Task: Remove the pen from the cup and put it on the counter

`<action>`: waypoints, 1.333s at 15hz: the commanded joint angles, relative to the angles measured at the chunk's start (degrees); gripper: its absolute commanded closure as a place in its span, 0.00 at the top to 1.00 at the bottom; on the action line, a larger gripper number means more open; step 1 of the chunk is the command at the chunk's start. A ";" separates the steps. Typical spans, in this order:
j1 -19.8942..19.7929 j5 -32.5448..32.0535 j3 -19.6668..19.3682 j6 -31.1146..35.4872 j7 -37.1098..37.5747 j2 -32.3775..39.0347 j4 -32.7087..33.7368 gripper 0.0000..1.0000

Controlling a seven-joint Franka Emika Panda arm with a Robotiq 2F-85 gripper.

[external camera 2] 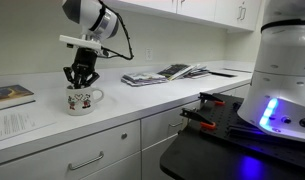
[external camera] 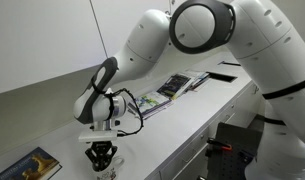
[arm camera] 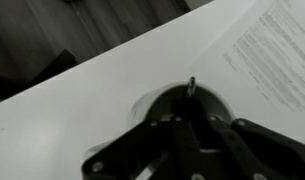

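Observation:
The white patterned cup (external camera 2: 84, 101) stands on the white counter (external camera 2: 142, 100), handle to one side. My gripper (external camera 2: 80, 84) hangs straight above it, its fingertips at the cup's mouth. The fingers look drawn together on the pen. In the wrist view the thin dark pen (arm camera: 191, 85) pokes up past the fingertips (arm camera: 184, 118) against the cup's dark inside (arm camera: 157, 102). In an exterior view the gripper (external camera: 102, 156) hides most of the cup (external camera: 109, 172). The pen does not show in either exterior view.
Magazines (external camera 2: 164, 73) lie further along the counter, also seen in an exterior view (external camera: 178, 85). A book (external camera 2: 10, 95) and a printed sheet (external camera 2: 12, 122) lie on the cup's other side. The sheet also shows in the wrist view (arm camera: 274, 55). A black cart with clamps (external camera 2: 207, 112) stands before the counter.

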 commanded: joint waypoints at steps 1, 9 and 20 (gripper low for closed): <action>0.01 -0.44 -0.21 -1.90 0.71 -0.26 0.76 0.04; -2.71 1.75 0.96 -3.65 -4.95 -7.46 -3.38 0.04; -4.31 -2.35 -1.04 4.37 -24.52 -26.76 -23.47 0.04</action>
